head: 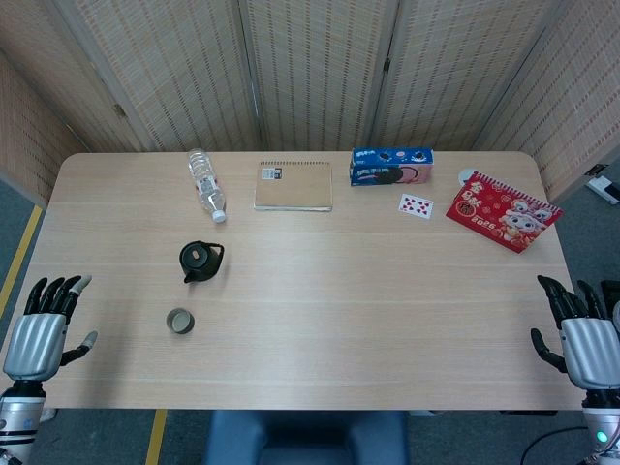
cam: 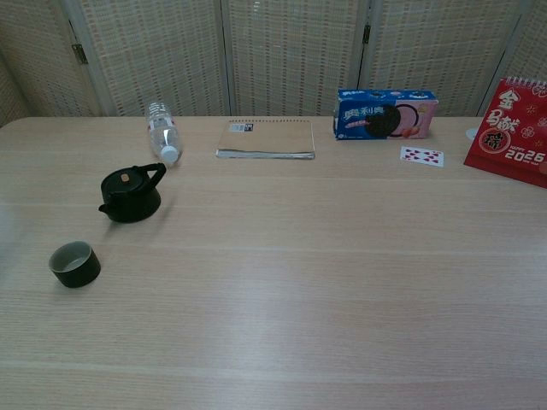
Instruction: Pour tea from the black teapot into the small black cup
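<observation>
The black teapot (head: pixel 201 261) (cam: pixel 131 196) stands upright on the left half of the table, lid on, handle sticking out from the side. The small black cup (head: pixel 179 321) (cam: pixel 74 263) sits a little nearer the front edge, below and left of the teapot, and looks empty. My left hand (head: pixel 44 325) hangs off the table's left edge, fingers spread, holding nothing. My right hand (head: pixel 578 333) hovers at the right edge, fingers also apart and empty. Neither hand shows in the chest view.
A plastic water bottle (head: pixel 205 184) lies behind the teapot. A spiral notebook (head: pixel 294 186), a blue cookie box (head: pixel 390 167), a playing card (head: pixel 416 205) and a red calendar (head: pixel 502 210) line the far side. Woven screens stand behind the table (head: pixel 339 320).
</observation>
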Tool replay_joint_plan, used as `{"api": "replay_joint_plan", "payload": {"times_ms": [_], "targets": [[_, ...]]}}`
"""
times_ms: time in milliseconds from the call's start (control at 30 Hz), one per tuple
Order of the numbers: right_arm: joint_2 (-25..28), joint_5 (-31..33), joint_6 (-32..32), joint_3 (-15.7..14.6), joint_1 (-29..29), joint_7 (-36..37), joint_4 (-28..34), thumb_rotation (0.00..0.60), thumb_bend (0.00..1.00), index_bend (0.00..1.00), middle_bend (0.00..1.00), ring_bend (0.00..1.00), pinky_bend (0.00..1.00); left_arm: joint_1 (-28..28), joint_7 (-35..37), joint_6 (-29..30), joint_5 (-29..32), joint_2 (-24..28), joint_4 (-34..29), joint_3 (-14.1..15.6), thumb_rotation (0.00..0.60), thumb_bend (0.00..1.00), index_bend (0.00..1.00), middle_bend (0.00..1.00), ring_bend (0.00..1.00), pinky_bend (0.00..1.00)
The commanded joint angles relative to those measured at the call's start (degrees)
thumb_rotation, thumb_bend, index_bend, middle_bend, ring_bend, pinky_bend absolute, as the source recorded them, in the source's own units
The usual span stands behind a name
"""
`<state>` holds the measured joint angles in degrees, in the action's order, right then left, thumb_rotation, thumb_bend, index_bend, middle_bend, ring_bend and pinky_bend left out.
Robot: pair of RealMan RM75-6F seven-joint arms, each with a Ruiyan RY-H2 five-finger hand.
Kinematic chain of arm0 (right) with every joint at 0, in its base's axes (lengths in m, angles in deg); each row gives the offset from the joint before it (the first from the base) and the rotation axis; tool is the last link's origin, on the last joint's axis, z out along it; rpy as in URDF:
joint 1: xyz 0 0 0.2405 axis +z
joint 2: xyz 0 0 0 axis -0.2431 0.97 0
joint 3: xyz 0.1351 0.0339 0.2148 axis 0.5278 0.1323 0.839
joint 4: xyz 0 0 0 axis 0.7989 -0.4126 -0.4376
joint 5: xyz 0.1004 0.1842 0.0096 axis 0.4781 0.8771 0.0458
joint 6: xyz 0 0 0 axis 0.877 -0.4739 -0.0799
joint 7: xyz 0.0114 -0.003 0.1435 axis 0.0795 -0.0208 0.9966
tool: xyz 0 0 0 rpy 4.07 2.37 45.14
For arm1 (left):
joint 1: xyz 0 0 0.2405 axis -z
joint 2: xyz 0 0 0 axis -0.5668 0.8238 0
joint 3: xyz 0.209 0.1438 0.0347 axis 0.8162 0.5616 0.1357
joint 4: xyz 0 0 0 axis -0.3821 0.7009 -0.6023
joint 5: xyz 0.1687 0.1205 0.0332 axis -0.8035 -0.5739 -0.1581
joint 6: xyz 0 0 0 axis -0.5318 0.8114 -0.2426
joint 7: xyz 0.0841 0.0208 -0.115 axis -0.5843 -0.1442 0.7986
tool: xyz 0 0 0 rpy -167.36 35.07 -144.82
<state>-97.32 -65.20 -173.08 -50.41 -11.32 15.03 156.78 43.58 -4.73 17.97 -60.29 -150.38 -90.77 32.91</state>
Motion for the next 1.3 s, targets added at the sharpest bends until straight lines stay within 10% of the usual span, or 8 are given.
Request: {"api": "replay_joint_plan", "payload": {"times_ms": [33,733,1300], "targets": [[0.1,0.0,-0.3,0.1,-0.1,0.0,0.1,0.600,0.43,0.03,0.16,0.24,0.08,0.1,0.1,0.1,0.0,-0.1,0.1,-0.1,0.600,0.32,0.14,0.15,0.12,0.06],[1.0,-0.7,-0.6,0.4,-0.1,-0.2,0.9,0.600,0.43,0.03,0.16,0.24,0.08,2.3,3.0,-1.2,-1.3,0.3,1.1,-0.8,0.600,0.32,0.16,0.17,0.15,0.09],[2.7,-2.0,-0.7,0.3,0.3,-2.0,3.5,0.600,0.43,0.03,0.16,0.24,0.08,17.7,20.4,-16.2,-8.3,-0.8,9.6,-2.5,0.600,0.39,0.38,0.34,0.31,0.20]]}}
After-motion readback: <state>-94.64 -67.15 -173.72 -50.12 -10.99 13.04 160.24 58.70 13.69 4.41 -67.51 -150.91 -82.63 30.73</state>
